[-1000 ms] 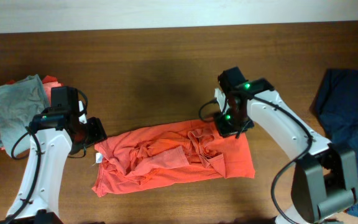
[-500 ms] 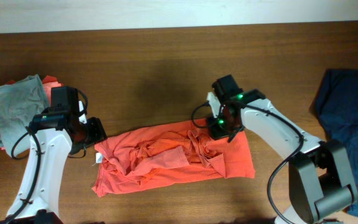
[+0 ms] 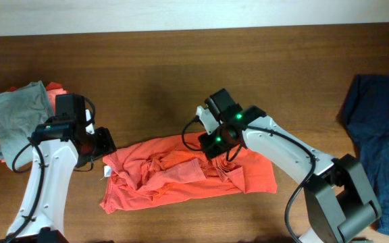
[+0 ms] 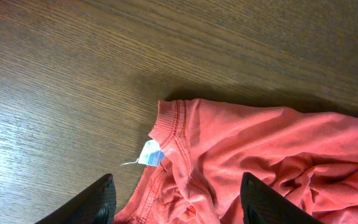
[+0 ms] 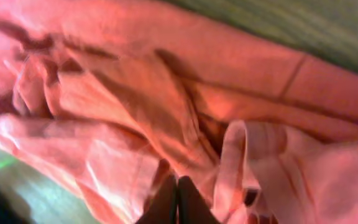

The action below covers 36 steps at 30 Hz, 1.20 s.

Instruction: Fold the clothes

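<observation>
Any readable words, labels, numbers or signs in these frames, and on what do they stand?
None can be read.
Neck label on the orange-red T-shirt: white and blue, print too small to read.
No printed lettering shows on the T-shirt's visible folds.

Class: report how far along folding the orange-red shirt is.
Done: little; the orange-red T-shirt lies bunched into a rough wrinkled band. In hand: nothing; right gripper shut above the shirt; left gripper open at the collar. Left: smoothing and all neat folds.
</observation>
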Motion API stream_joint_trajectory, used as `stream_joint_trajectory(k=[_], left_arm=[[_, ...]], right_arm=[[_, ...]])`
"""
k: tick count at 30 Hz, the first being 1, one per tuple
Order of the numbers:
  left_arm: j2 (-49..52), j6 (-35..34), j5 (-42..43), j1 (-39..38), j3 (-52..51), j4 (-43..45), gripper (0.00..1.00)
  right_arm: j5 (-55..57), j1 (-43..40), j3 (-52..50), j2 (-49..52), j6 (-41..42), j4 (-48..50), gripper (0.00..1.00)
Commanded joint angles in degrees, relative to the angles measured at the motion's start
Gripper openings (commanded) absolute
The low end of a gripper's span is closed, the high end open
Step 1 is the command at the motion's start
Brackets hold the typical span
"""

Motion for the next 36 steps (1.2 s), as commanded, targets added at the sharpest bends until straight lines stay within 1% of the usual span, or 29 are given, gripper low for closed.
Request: stream_joint_trajectory(k=[1,3,5,9,11,13,18,22,26,31,36], left_arm=[[-0.61,0.96,0.39,0.35,1.11,-0.13,0.64],[-0.61,0.96,0.42,0.35,1.11,-0.13,0.64],[-0.61,0.96,0.42,0.35,1.11,-0.13,0.64],[-0.61,0.96,0.42,0.35,1.11,-0.11,0.64],[-0.61,0.98,0.39,0.35,1.11,-0.11,0.64],[-0.61,0.96,0.42,0.35,1.11,-0.11,0.64],[-0.61,0.96,0.39,0.35,1.11,-0.09,0.64],[-0.61,1.2,0.42,0.35,1.11,-0.13,0.64],[-0.61,1.2,0.42,0.35,1.11,-0.11,0.64],[-0.61,1.2,0.39,0.35,1.11,-0.11,0.64],[-0.61,1.2,0.42,0.35,1.11,-0.11,0.64]], right_arm=[[-0.76,-3.37,4.24,-1.49,-0.28,-5.2,0.15],[-0.63,-5.99,6.47,-3.15,-0.52,-8.9,0.2],[-0.33,-8.57,8.09,-5.44,-1.07,-11.28,0.21],[1.99,-14.05,8.66,-11.02,-1.57,-13.84,0.29],[3.58,-15.89,8.66,-12.0,-1.62,-15.12,0.29],[4.13,-16.7,8.35,-11.69,-1.79,-16.15,0.26],[5.11,-14.86,4.28,-7.65,-1.38,-14.73,0.24],[5.88,-13.64,1.31,-3.08,-0.22,-10.97,0.23],[4.72,-11.17,0.96,2.03,-0.24,-6.49,0.19],[1.64,-5.99,0.96,6.49,-0.24,-2.23,0.19],[-0.07,-0.11,0.98,8.46,-0.24,5.01,0.19]])
